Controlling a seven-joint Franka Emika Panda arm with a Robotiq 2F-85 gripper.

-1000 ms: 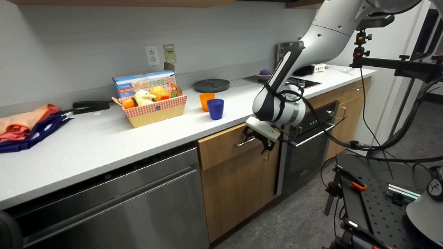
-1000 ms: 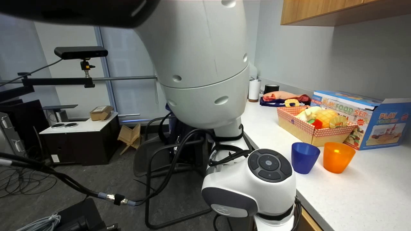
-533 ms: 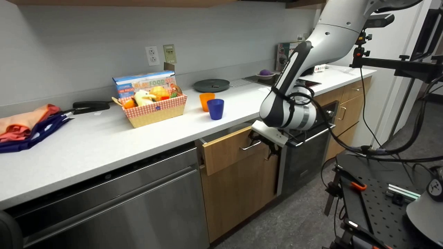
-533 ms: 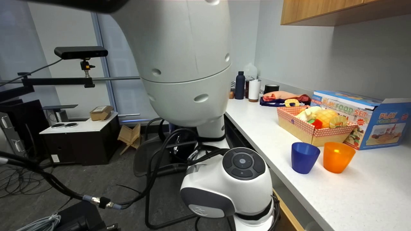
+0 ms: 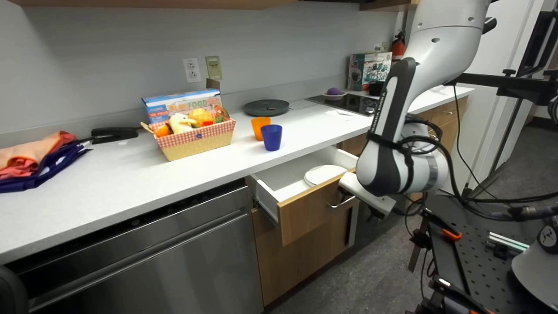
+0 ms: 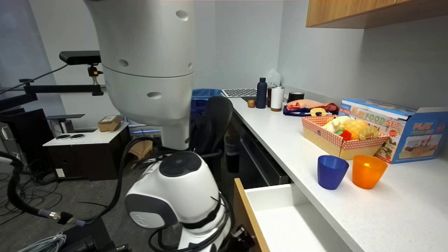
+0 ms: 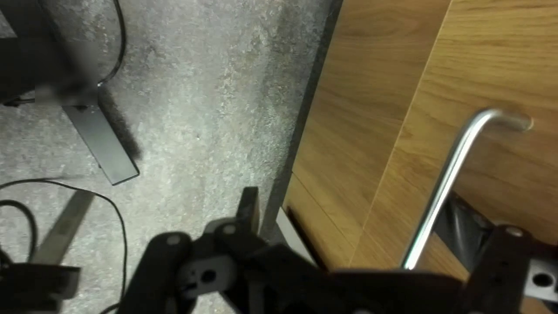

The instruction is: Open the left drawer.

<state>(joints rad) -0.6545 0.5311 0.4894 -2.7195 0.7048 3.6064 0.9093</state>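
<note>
The wide, brown, wood-fronted drawer (image 5: 305, 213) juts much farther from under the white countertop (image 5: 174, 185) than half a second ago, baring a flat, rounded white object (image 5: 323, 175) inside. The black two-fingered gripper (image 7: 355, 207) is spread, one finger (image 7: 464, 224) seemingly behind the slim silver bar handle (image 7: 444, 185). The blue cardboard box (image 6: 420, 134) reads "PLAY FOOD SET"; the white-grey arm (image 5: 438, 61), "FRANKA EMIKA".

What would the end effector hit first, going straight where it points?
Probably the silver drawer handle, which sits between its spread fingers; otherwise the grey floor, though depth is unclear.
</note>
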